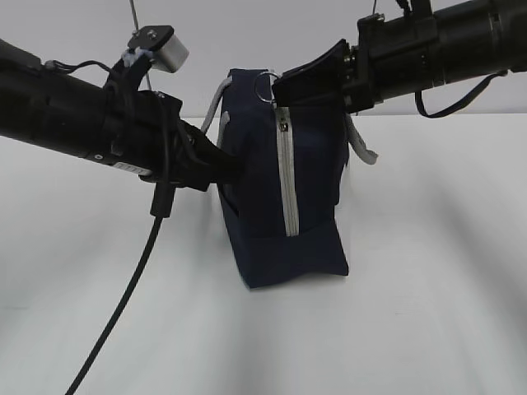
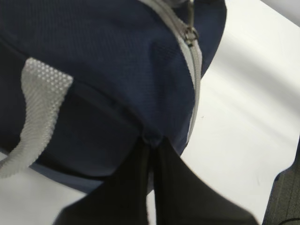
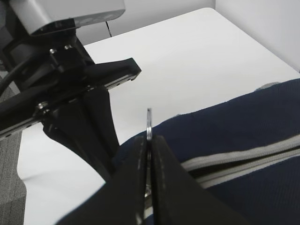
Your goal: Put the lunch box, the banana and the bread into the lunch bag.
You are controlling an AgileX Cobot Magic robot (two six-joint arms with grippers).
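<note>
While the left gripper (image 2: 151, 154) pinches the lunch bag's (image 1: 313, 164) edge, the right gripper (image 3: 148, 154) grips its ring pull (image 3: 148, 124) (table (image 1: 428, 313) around).

The lunch bag (image 1: 309, 206) is seen to be navy blue, in a plain woven fabric. A light grey zipper (image 1: 288, 177) band is noted down its end face, with a silver metal ring pull (image 3: 148, 124). The handles (image 2: 35, 115) are pale grey webbing with a fine dotted weave. Both grippers, left gripper (image 2: 151, 187) and right gripper (image 3: 149, 187), are matte black. The table (image 1: 428, 313) is recorded as plain white.
</note>
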